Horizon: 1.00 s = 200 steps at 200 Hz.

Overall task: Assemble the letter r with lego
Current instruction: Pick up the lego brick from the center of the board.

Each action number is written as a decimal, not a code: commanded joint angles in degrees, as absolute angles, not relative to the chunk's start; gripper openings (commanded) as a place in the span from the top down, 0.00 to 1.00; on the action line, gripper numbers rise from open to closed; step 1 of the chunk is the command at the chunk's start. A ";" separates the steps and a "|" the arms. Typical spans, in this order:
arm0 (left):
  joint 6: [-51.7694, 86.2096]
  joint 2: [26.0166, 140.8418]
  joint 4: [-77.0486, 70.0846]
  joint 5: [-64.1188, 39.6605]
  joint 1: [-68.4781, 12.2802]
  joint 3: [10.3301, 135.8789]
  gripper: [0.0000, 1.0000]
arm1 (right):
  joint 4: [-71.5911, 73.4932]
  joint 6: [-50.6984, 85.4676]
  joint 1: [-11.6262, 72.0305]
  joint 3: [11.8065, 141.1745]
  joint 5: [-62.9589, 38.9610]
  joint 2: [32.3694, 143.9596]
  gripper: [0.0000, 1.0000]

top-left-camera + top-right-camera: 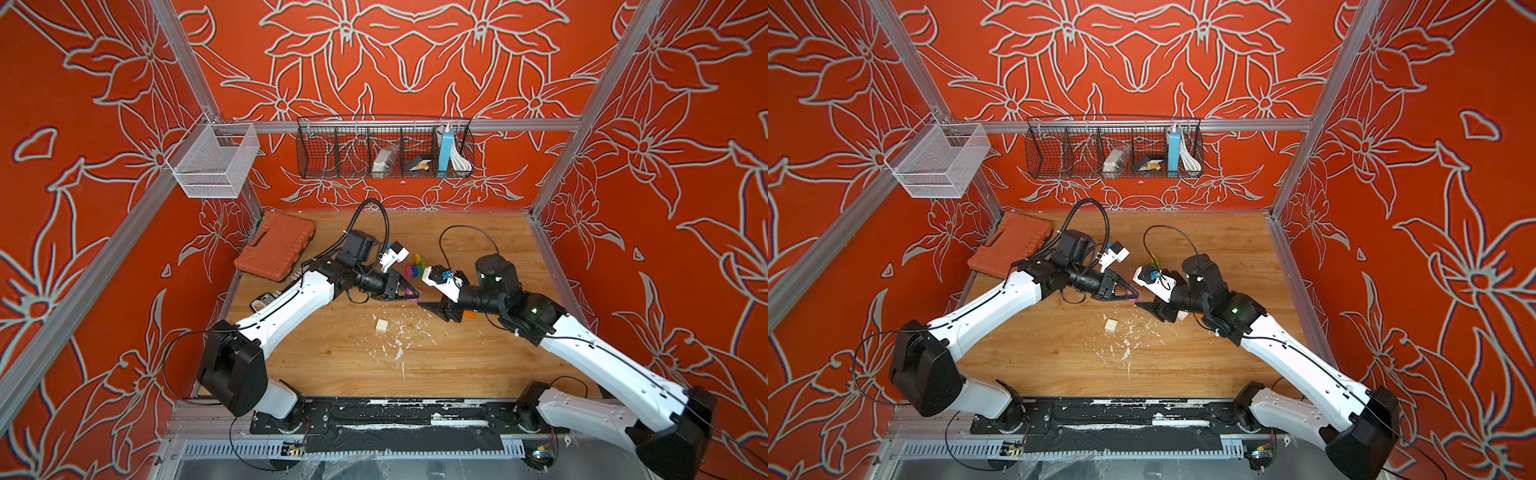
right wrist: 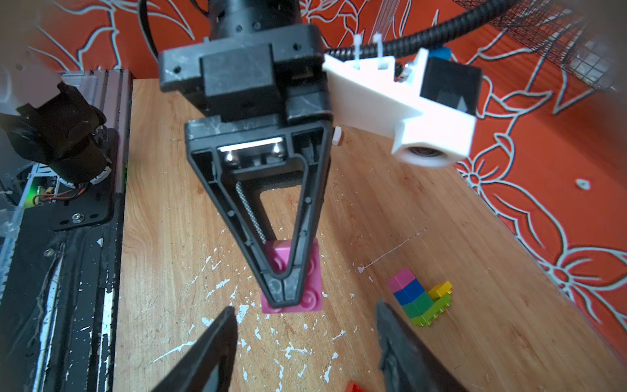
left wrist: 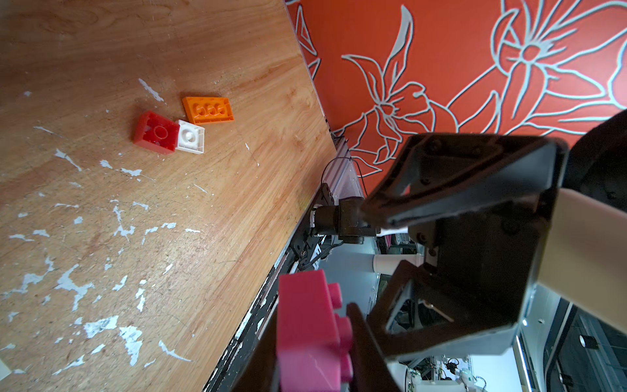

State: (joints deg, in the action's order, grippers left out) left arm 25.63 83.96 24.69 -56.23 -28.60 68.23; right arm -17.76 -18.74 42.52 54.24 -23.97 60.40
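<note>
Well off table (image 1: 332, 365) edges | left fingers (image 2: 230, 214) clamp pink brick (image 2: 314, 269) | right fingers (image 2: 210, 353) apart (just beside)

We read this as a robot lab test cell: silver aluminium extrusion frame (image 1: 519, 124), orange floral-print wall panels (image 1: 415, 62), scuffed wooden tabletop (image 1: 332, 365). White-and-black left arm (image 1: 286, 307) and right arm (image 1: 590, 353) are mounted on a black base plate (image 1: 374, 419). A black wire basket (image 1: 320, 158) and a white mesh basket (image 1: 212, 166) hang from the frame.
</note>
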 commanded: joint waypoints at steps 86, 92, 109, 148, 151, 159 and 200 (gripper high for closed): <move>25.73 84.13 22.96 -59.56 -28.57 69.61 0.86 | -16.14 -20.06 44.54 56.51 -22.70 65.50 0.57; 25.83 84.07 22.98 -59.51 -28.57 69.61 0.86 | -16.01 -20.04 44.56 56.51 -22.76 65.60 0.59; 25.81 84.02 22.90 -59.42 -28.57 69.61 0.86 | -15.91 -19.73 44.69 56.60 -22.90 65.74 0.63; 25.96 84.28 22.68 -59.26 -28.58 69.18 0.85 | -14.62 -17.98 44.86 55.64 -23.72 65.39 0.66; 26.00 84.36 22.61 -59.24 -28.57 69.17 0.85 | -14.48 -17.88 44.83 55.56 -23.73 65.39 0.66; 26.22 84.46 22.42 -59.37 -28.58 69.17 0.85 | -14.21 -17.52 44.85 55.38 -23.72 65.39 0.66; 26.45 85.16 22.24 -59.80 -28.58 69.57 0.84 | -12.96 -16.71 45.01 55.11 -23.18 65.18 0.57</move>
